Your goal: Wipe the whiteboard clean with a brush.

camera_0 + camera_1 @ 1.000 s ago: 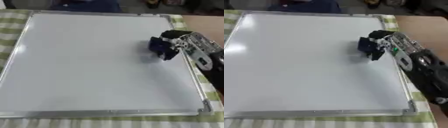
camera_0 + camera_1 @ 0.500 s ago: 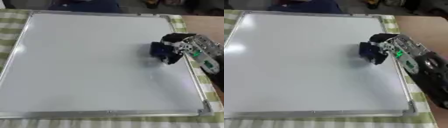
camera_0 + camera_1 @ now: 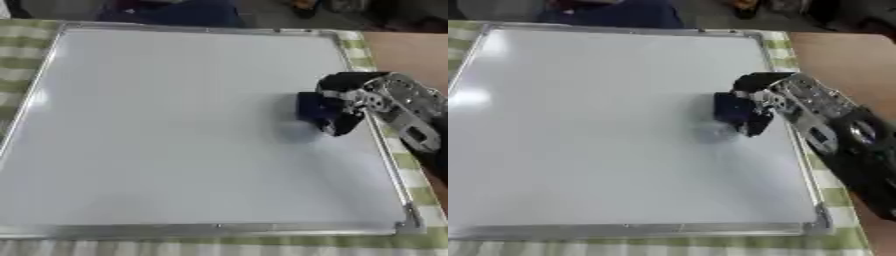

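The right hand (image 3: pixel 350 100) comes in from the right side, and its fingers are curled around a dark blue brush (image 3: pixel 313 108). The brush is just to the left of the palm and touches the whiteboard (image 3: pixel 157 125) below it. The whiteboard spreads far to the left of the hand, and a green checked cloth (image 3: pixel 354 47) lies beyond its frame.

Green-and-white checked cloth, bare wooden tabletop, dark shapes beyond

A checked tablecloth (image 3: pixel 363 50) is showing as a strip along the edges, passing just right of the fingers and running along the near edge below them. Brown tabletop (image 3: pixel 842 60) is lying up and right of the fingers. A blue shape (image 3: pixel 175 12) is sitting far above them.
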Motion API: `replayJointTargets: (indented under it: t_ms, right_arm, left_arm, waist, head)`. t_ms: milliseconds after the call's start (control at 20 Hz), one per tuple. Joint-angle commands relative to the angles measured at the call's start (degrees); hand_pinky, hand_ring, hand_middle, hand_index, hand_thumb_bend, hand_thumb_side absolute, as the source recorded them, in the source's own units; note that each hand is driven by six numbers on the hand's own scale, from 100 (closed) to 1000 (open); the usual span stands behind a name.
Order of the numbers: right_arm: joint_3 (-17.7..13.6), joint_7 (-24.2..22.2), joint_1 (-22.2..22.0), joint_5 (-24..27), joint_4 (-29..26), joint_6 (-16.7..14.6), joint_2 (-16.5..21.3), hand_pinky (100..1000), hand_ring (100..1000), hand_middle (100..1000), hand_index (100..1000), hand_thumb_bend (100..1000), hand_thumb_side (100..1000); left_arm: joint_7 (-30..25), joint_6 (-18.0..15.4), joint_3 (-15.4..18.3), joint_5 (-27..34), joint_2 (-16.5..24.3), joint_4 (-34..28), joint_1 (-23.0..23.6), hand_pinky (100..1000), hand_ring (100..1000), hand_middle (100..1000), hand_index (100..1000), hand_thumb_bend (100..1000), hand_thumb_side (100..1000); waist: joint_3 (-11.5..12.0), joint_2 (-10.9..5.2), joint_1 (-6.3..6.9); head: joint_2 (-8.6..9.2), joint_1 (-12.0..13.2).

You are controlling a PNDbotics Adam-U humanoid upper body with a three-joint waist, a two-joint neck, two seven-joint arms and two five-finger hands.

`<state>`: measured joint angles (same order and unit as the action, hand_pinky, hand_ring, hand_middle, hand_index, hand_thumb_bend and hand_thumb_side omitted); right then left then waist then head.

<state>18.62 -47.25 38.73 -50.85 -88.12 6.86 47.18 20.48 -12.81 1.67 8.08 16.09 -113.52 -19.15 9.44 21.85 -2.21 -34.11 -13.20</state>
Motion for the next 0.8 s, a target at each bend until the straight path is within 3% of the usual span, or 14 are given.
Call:
replayJointTargets:
  t_ms: [50, 800]
  right_arm:
    - [1.5, -1.1, -0.6, 1.2, -1.1, -0.6, 0.7, 548, 771, 557, 285, 100, 138]
    - [1.9, -4.0, -0.2, 3.0, -2.4, -1.6, 2.2, 545, 770, 543, 286, 100, 143]
  left_arm:
    - [-0.1, 0.0, 0.3, 0.4, 0.7, -1.1, -0.7, 659, 779, 764, 828, 288, 1000]
    - [-0.1, 0.0, 0.3, 0.3, 0.9, -1.1, -0.6, 659, 779, 764, 827, 290, 1000]
  waist:
    - [0.0, -1.04, 0.18]
    - [0.0, -1.41, -0.24]
  head:
    - [0.55, 0.0]
    - [0.35, -0.1]
